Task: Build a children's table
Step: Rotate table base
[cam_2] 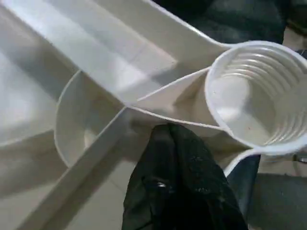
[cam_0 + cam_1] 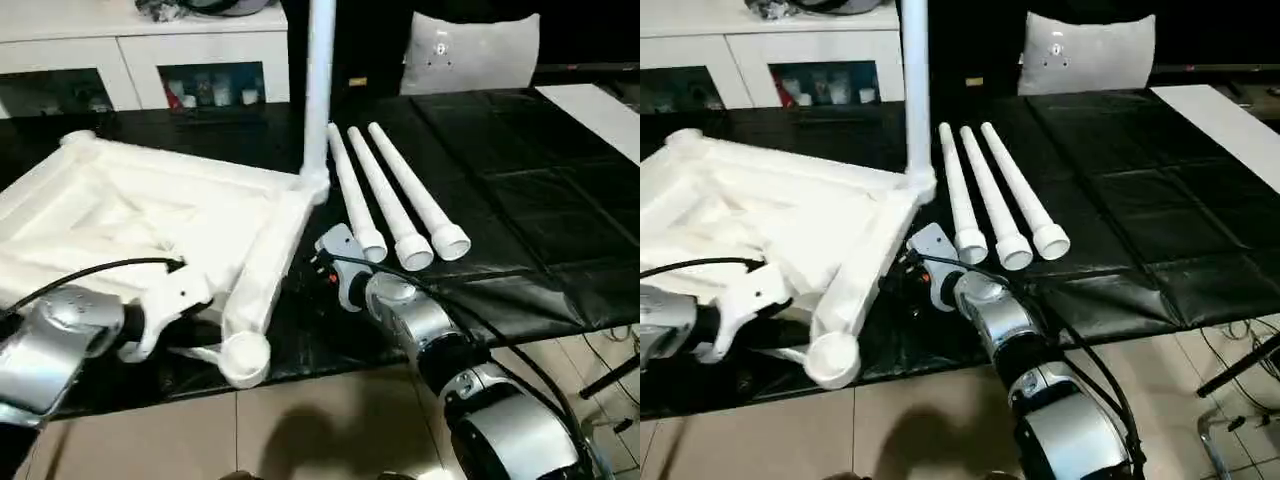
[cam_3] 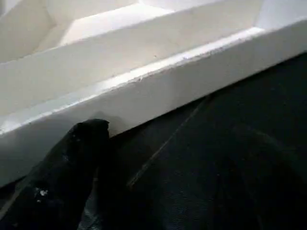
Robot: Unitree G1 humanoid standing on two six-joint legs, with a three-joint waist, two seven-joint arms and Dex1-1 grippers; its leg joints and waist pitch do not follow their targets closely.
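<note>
My forearms are brushed silver cylinders stacked in ringed segments. Each ends in a white plastic wrist housing, with a thin black cable looping back from it over the arm. The fingers (image 1: pixel 180 187) beyond are matte black, faintly speckled.

Perhaps a home: cabinet (image 2: pixel 150 60), cushion (image 2: pixel 470 52).

Your head views are evenly lit from above; the tabletop (image 2: pixel 150 215) shines softly, its seams still clear. A soft shadow lies on the floor (image 2: pixel 330 430). Wrist views blur close up.
</note>
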